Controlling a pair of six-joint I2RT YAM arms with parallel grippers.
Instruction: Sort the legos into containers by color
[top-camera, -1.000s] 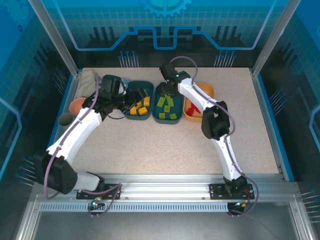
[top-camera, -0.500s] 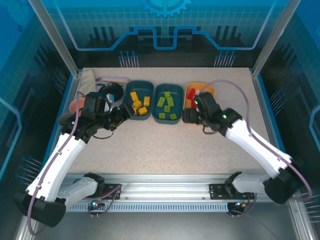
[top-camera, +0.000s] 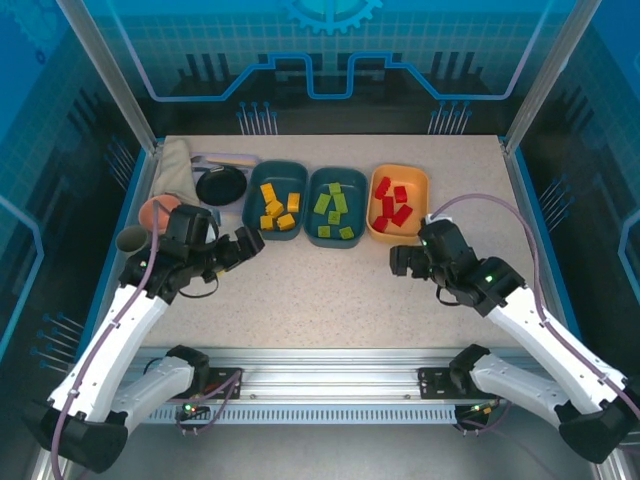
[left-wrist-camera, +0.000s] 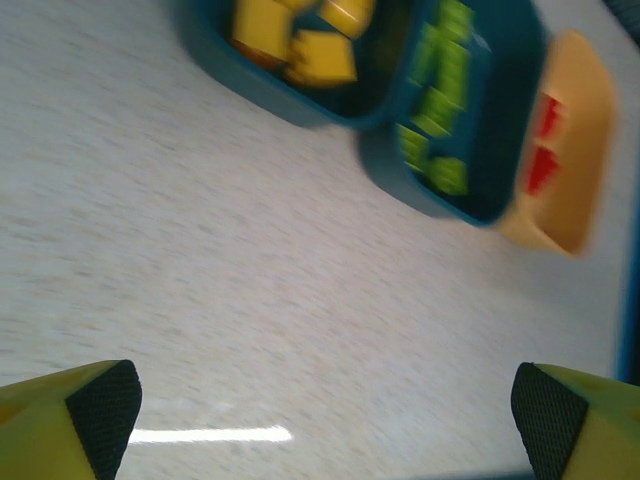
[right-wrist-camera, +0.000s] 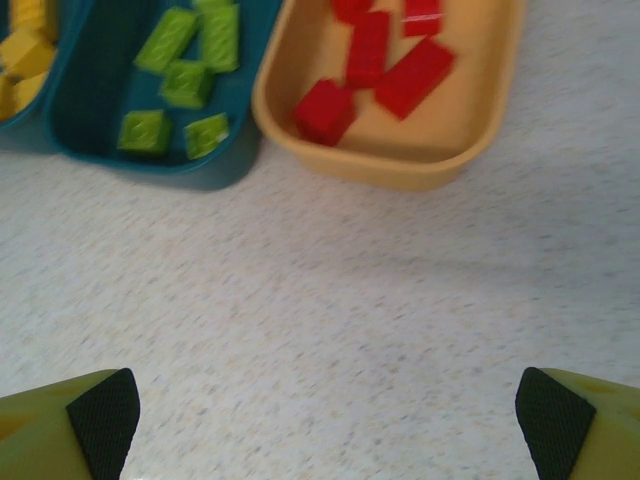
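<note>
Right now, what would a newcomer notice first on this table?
Three bins stand in a row at the far side, sorted by colour: yellow legos in the left teal bin, green legos in the middle teal bin, red legos in the orange bin. Nearer, the left gripper and right gripper hang open over bare table.

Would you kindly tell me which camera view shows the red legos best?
The right wrist view: the red legos lie close and sharp in the orange-yellow bin, though the top edge crops two. The top external view shows all of them, but small. In the left wrist view they are blurred red patches.
</note>
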